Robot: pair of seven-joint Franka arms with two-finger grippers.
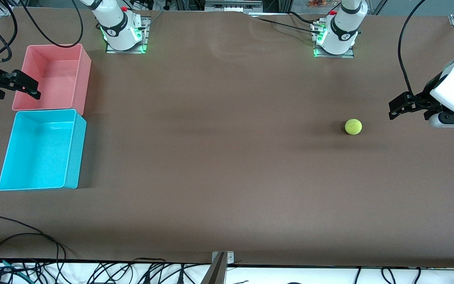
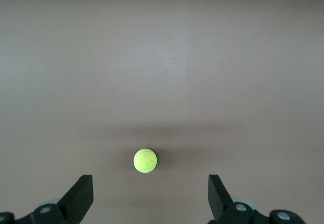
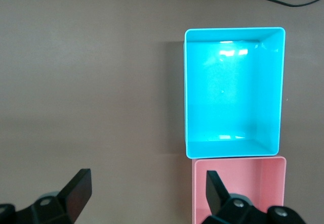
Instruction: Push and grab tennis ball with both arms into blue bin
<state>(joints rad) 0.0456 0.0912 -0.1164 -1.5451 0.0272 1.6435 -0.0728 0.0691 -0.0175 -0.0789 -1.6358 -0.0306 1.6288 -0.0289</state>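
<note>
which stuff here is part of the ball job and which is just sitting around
Part of the job: ball, blue bin, left tool open high above the table on the ball's side, right tool open over the pink bin.

Just lying about: pink bin, cables.

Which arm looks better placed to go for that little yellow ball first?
Probably the left: the left gripper is open high above the table on the tennis ball's side, while the right gripper is over the pink bin.
</note>
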